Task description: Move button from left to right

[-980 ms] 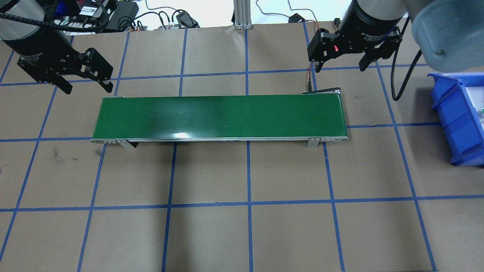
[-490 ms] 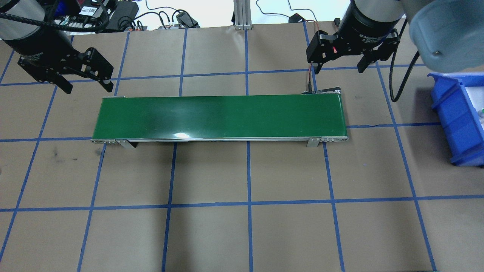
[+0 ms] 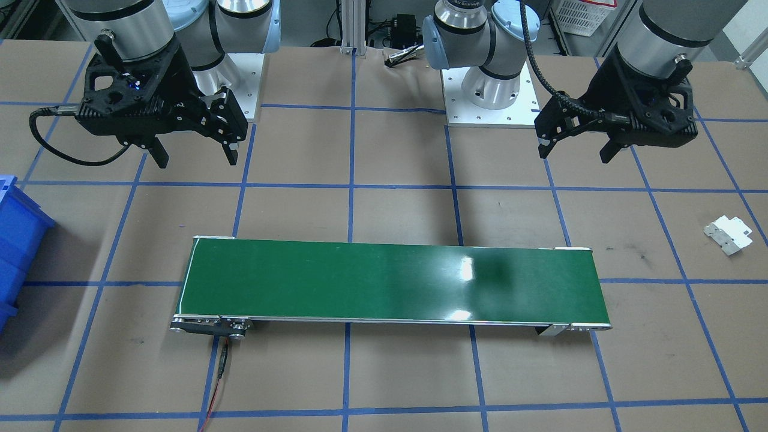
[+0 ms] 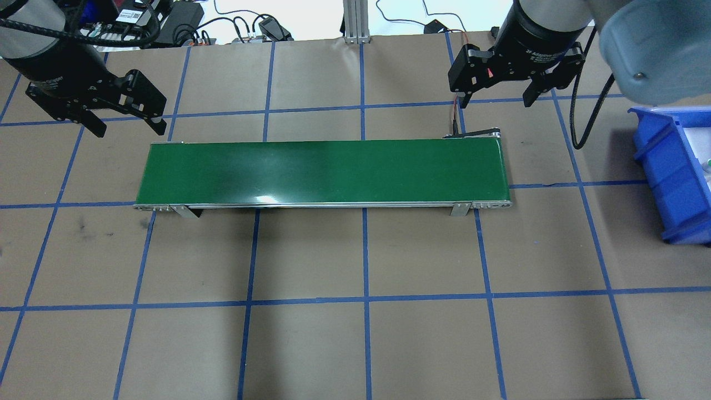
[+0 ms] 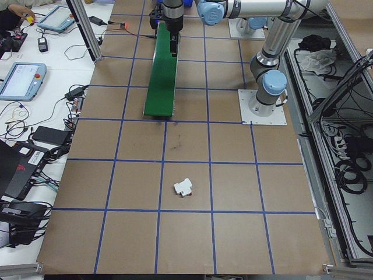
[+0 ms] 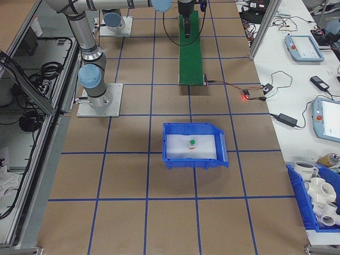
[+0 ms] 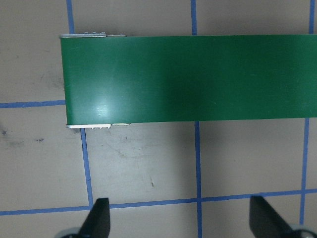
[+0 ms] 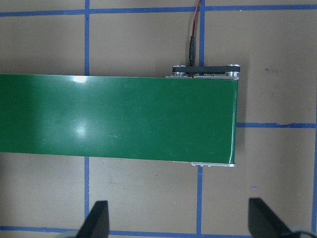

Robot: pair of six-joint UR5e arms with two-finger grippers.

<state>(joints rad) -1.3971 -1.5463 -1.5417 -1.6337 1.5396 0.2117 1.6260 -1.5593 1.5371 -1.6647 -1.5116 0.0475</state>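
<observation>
Sitting in the blue bin [image 6: 195, 147] on the robot's right end of the table, the button [image 6: 192, 143] shows green cap up on the white liner, so judged from this the move to the right side looks done. Nearest the front-facing camera, the green conveyor belt [image 3: 393, 288] lies across the taped grid with nothing on it; its red power lead [image 3: 215, 384] trails off the motor end, which is on the robot's right, probably because that's the delivery end near the bin. Beyond the belt, both arms hang raised above the table, apart from belt and parts, likely parked clear. Left gripper [image 3: 577, 146] has jaws spread wide, holding nothing; left wrist view shows both fingertips well apart over bare table. Right gripper [image 3: 195, 150] likewise spread and empty, fingertips framing the belt's motor end in its wrist view. White plastic block [image 3: 728, 234] lies alone on the robot's left side, untouched, not the task's part.
</observation>
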